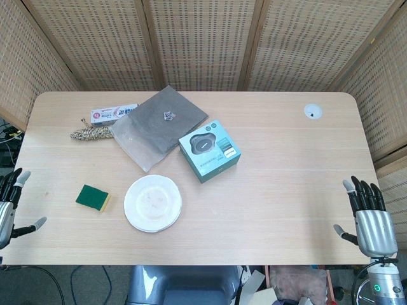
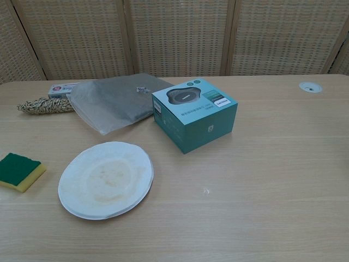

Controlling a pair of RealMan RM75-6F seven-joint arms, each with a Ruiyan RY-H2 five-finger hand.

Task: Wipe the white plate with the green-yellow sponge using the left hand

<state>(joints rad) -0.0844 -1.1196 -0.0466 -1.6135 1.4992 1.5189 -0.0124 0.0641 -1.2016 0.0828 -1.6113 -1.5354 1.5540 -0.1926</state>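
- sponge [image 1: 93, 197] sits right of my left hand [image 1: 9, 206], near it, just left of plate [image 1: 152, 203]
- left fingers apart, holding nothing
- right hand [image 1: 367, 216] well apart, fingers spread too

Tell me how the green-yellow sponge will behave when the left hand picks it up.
The sponge is a small foam block with a green scouring top, so it probably weighs little and gives under the fingers. It lies flat, so it should not roll. The left hand is open and apart from it.
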